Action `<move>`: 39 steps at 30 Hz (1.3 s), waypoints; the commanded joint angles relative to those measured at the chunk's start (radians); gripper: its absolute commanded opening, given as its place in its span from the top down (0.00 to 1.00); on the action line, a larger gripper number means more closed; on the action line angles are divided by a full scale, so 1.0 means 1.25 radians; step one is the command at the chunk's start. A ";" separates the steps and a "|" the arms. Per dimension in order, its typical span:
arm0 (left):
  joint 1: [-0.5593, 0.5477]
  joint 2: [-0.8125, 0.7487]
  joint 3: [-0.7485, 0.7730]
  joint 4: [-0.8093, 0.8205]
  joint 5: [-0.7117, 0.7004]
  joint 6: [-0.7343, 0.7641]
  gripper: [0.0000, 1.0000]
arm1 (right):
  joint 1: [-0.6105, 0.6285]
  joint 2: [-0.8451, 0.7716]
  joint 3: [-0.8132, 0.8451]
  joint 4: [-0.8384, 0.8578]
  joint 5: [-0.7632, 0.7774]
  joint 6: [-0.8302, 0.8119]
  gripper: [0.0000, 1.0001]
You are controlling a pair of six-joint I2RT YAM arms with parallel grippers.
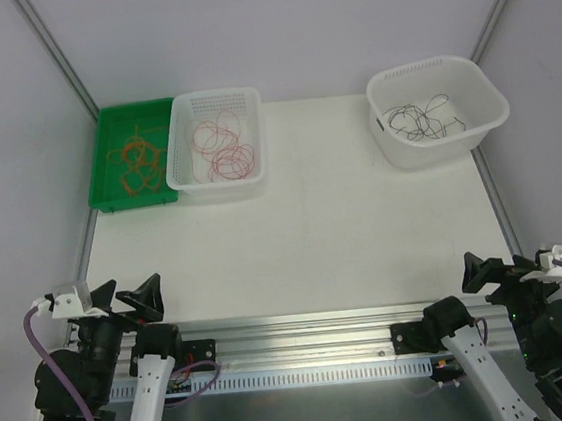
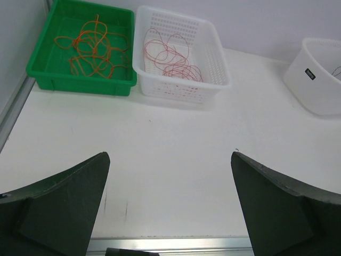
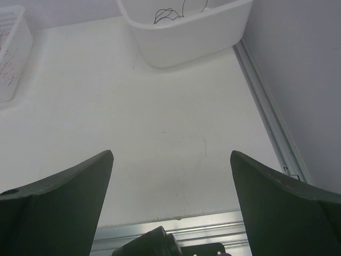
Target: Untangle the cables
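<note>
The cables lie sorted by colour in three containers at the table's far side. Orange cables (image 1: 136, 157) (image 2: 91, 50) curl in a green tray (image 1: 107, 178) (image 2: 40, 72). Red cables (image 1: 224, 146) (image 2: 171, 57) loop in a white perforated basket (image 1: 220, 187) (image 2: 181, 90). Black cables (image 1: 422, 120) (image 3: 166, 13) sit in a white tub (image 1: 490, 98) (image 3: 197, 42). My left gripper (image 1: 129, 295) (image 2: 170, 156) hangs open at the near left edge with nothing between its fingers. My right gripper (image 1: 491, 271) (image 3: 171, 154) is open at the near right edge, also holding nothing.
A metal rail (image 1: 294, 335) runs along the near edge between the arm bases. Aluminium frame posts (image 1: 62, 62) and grey walls close off the back and sides. The white table top (image 1: 304, 238) stretches between the grippers and the containers.
</note>
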 commanded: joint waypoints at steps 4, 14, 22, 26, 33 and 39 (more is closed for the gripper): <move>-0.040 -0.100 -0.004 -0.003 -0.085 -0.027 0.01 | 0.011 -0.127 -0.003 0.021 0.053 -0.022 0.03; -0.051 -0.123 0.003 -0.017 -0.105 -0.036 0.01 | 0.014 -0.129 -0.015 0.033 0.033 -0.015 0.03; -0.051 -0.123 0.003 -0.019 -0.104 -0.036 0.01 | 0.014 -0.131 -0.015 0.032 0.033 -0.015 0.03; -0.051 -0.122 0.003 -0.019 -0.106 -0.037 0.01 | 0.014 -0.129 -0.015 0.032 0.034 -0.015 0.03; -0.052 -0.123 0.003 -0.019 -0.110 -0.037 0.01 | 0.015 -0.133 -0.015 0.033 0.037 -0.014 0.03; -0.054 -0.122 0.003 -0.019 -0.111 -0.039 0.01 | 0.015 -0.131 -0.015 0.033 0.034 -0.015 0.03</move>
